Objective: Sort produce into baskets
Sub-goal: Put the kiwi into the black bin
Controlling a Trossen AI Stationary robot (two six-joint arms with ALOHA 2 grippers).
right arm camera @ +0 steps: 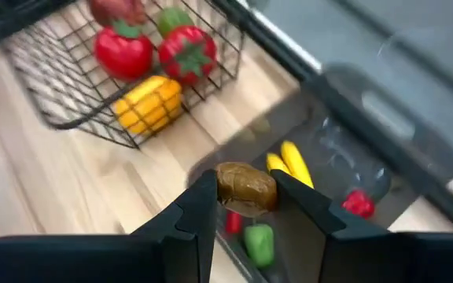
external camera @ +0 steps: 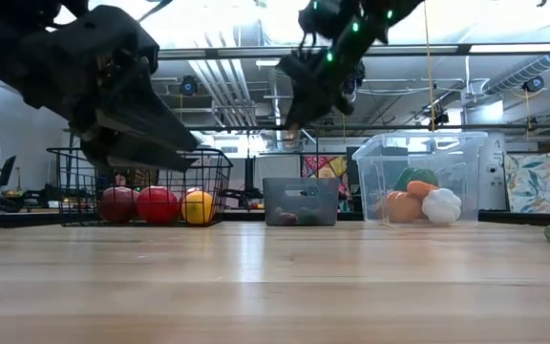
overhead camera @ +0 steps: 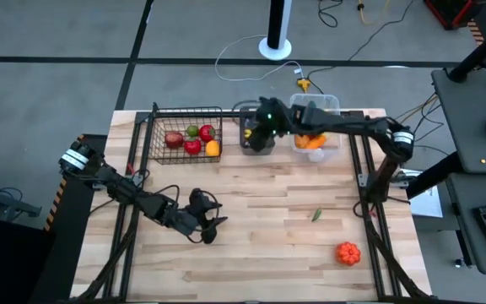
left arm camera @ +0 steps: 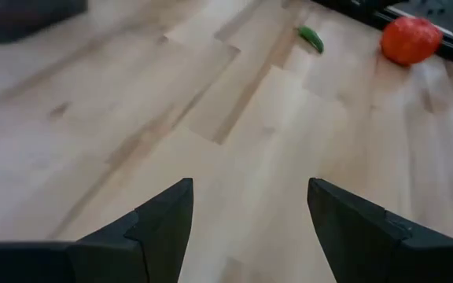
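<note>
My right tool [right arm camera: 246,196] holds a small brown lump [right arm camera: 245,189] tight between its two fingers. It hangs right above the grey bin [overhead camera: 257,135], which sits between the wire basket [overhead camera: 163,114] and the clear tub [overhead camera: 332,105] at the far edge of the worktop [overhead camera: 260,245]. I think the bin is straight under the lump, so the next move only needs a drop, not a push to the side. In the bin I can see a yellow banana [right arm camera: 291,161], a green piece [right arm camera: 259,242] and a red piece [right arm camera: 358,203]. There is room among them. The bin's walls are close around, so the lump should fall in the middle and not hit the rim.

My left tool [left arm camera: 246,216] is wide and holds nothing. It floats low over bare wood near the front left. Two things lie loose on the worktop: a little green pod [overhead camera: 316,215] and an orange-red pepper [overhead camera: 348,252]. Both are off to the right of my left tool, the pod nearer and the pepper farther, close to the front edge. The wood between is bare, so I guess my left tool can go straight there. I cannot tell which way the pod's long side best fits my fingers.
</note>
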